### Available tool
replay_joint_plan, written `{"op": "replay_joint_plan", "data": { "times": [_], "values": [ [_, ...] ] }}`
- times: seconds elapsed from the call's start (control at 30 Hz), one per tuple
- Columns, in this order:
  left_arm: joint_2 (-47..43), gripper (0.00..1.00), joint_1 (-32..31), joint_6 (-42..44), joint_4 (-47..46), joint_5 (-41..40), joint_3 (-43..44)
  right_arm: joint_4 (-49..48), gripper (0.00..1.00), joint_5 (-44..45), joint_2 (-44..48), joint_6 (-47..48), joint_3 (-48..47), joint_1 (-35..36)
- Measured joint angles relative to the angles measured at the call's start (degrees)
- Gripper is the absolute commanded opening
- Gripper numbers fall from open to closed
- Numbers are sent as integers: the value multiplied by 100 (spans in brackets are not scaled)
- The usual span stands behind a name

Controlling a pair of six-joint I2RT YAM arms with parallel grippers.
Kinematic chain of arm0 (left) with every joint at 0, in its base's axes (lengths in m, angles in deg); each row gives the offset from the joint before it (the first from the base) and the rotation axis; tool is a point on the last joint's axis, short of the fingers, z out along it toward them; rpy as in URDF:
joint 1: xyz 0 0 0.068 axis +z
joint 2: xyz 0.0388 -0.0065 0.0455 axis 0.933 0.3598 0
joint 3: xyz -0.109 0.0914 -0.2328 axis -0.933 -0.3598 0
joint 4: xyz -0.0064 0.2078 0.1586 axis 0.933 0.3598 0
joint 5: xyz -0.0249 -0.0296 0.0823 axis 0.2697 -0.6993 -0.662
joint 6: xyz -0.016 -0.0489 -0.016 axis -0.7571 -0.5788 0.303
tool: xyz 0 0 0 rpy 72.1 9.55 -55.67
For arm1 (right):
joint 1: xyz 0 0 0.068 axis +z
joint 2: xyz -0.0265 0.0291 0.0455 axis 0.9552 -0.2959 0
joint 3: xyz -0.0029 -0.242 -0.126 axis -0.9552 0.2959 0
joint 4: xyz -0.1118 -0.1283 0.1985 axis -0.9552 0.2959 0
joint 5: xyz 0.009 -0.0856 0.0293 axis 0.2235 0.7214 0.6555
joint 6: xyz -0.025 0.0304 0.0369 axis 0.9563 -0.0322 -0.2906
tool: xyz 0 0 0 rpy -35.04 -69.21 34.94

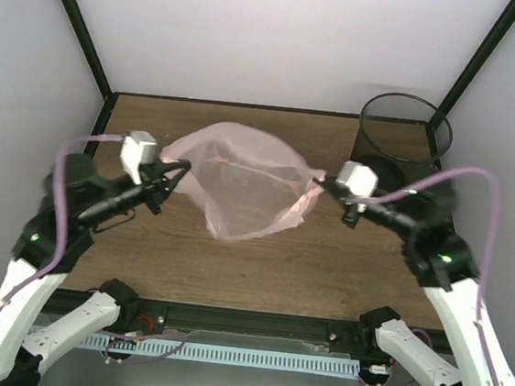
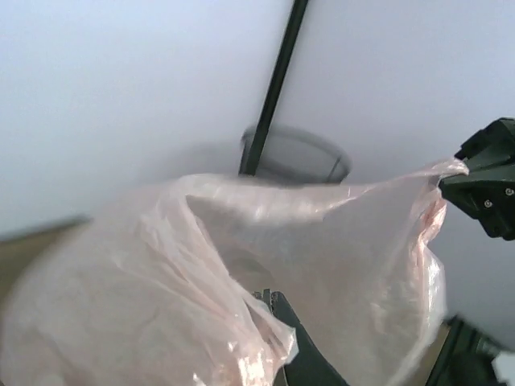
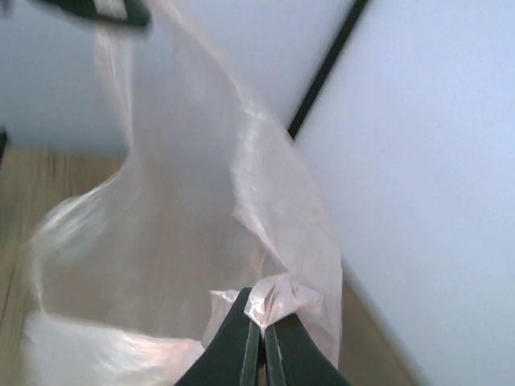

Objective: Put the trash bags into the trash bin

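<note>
The pink bag (image 1: 239,191) hangs stretched above mid-bench (image 1: 324,264), the left tool (image 1: 181,167) and right tool (image 1: 320,183) each clamped on its rim; the bin (image 1: 404,135) stands at the far right corner.

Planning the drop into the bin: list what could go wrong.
The left jaws and right jaws each pinch only a thin edge of the bag, stretched between them; it may tear or slip. Spread out, the bag looks wider than the trash bin and may drape over its rim.

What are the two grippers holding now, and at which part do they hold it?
Both hold the pink trash bag, spread between them: the left gripper pinches its left edge, the right gripper its bunched right edge.
</note>
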Motion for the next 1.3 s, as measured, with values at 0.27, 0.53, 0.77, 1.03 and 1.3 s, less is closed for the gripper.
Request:
{"op": "replay_joint_plan", "data": {
  "times": [0.27,0.53,0.77,1.03,1.3],
  "values": [
    [-98,4,-9,-380,-376,-302,682,-533,1,-328,-205,-994,-1274,4],
    [1412,4,33,-905,-592,-1200,684,-1237,1,597,-1528,-1408,-769,4],
    [3003,4,299,-693,-273,-1884,2074,-981,1,1182,-3751,-1397,-2732,-76],
    [2347,5,328,-72,-1314,-1161,4026,-699,1,964,-4363,-1641,-7187,-184],
    [1051,4,302,369,-2232,-262,2789,-2118,1,-208,-1075,-1034,-3652,-151]
  ]
}}
